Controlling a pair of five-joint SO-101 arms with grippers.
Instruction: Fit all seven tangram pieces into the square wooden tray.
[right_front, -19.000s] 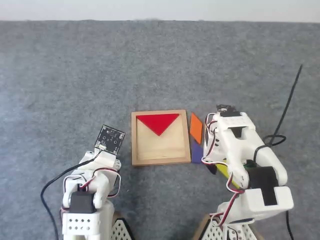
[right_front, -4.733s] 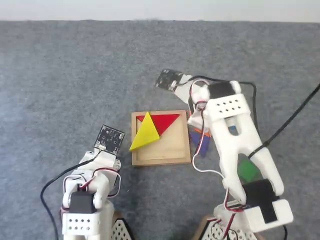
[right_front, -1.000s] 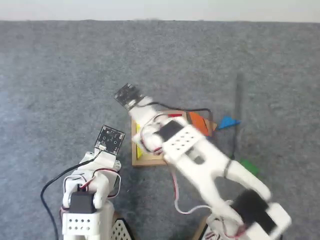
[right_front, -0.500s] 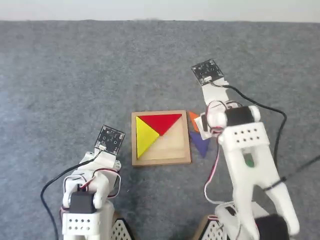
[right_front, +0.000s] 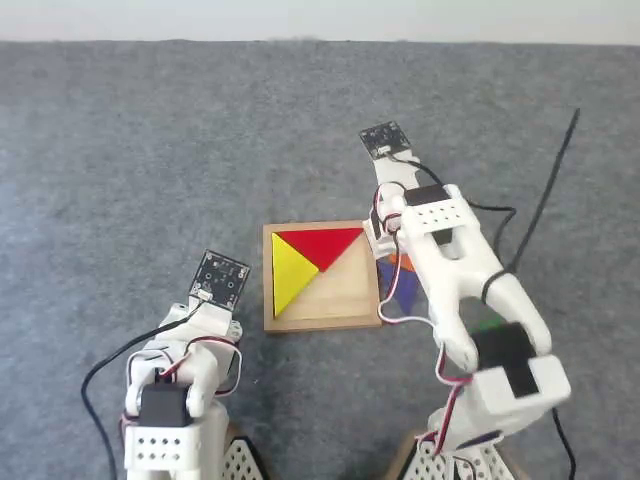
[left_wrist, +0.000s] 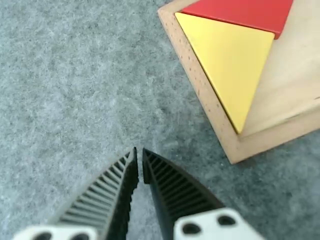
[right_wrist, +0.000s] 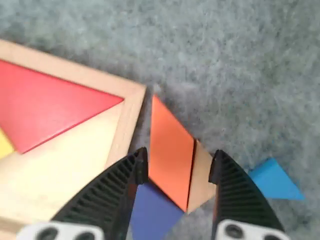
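Note:
The square wooden tray (right_front: 322, 320) holds a red triangle (right_front: 318, 245) along its far side and a yellow triangle (right_front: 288, 275) along its left side. My right gripper (right_wrist: 178, 167) is open just right of the tray, its fingers straddling an orange parallelogram (right_wrist: 170, 152). A tan piece (right_wrist: 201, 175) touches the parallelogram, a purple piece (right_wrist: 152, 212) lies beside it, and a blue triangle (right_wrist: 272, 180) lies farther out. My left gripper (left_wrist: 139, 156) is shut over bare carpet near the tray's corner (left_wrist: 220, 135).
A green piece (right_front: 488, 322) peeks out under the right arm (right_front: 455, 270). The left arm (right_front: 200, 340) sits folded near the front edge. Grey carpet surrounds the tray; cables trail from both arms.
The yellow triangle, earlier tilted over the tray's rim, now lies flat inside. The right arm swung off the tray to the right and came down over the orange parallelogram.

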